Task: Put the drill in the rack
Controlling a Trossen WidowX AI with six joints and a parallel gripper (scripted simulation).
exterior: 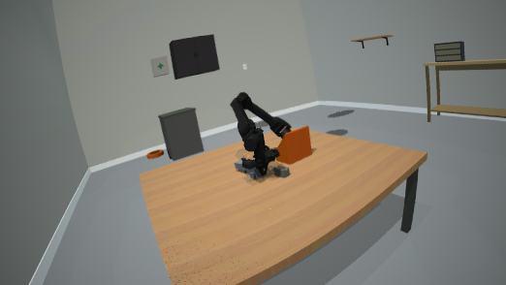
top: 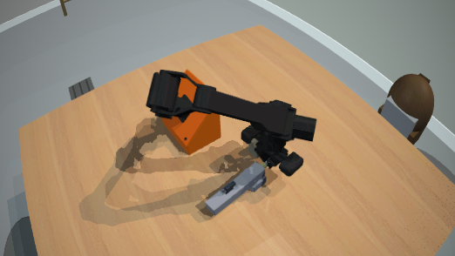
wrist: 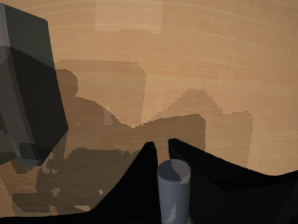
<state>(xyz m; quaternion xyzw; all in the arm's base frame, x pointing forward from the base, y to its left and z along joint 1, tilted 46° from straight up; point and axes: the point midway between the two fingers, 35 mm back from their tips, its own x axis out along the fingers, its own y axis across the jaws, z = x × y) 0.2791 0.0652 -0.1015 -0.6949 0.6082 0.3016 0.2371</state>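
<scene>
From the top, the pincer (top: 267, 165) sits at the end of the grey holder (top: 237, 191) lying on the tabletop (top: 349, 183), near the orange rack (top: 198, 126). The exterior view shows little more. At the wrist, the pincer (wrist: 162, 163) is clamped on the drill's stub (wrist: 173, 192); judging by this, pull straight along its axis without twisting.
</scene>
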